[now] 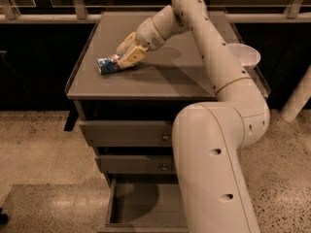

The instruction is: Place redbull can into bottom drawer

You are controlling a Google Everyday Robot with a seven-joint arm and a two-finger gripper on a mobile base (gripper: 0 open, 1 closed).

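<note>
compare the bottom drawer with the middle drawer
The bottom drawer is pulled out with its flat floor showing; the middle drawer is pushed in. The middle drawer shows a small round knob; the bottom drawer shows none. Both are grey. The gripper is at the redbull can on the cabinet top.

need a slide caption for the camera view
Gripper at the redbull can lying on the cabinet top, bottom drawer open below.

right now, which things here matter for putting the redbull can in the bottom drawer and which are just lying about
For the job:
redbull can, lying on the cabinet top
bottom drawer, open
gripper, at the can

Just lying about:
white bowl, at the top's right edge
top drawer and middle drawer, both shut
</note>
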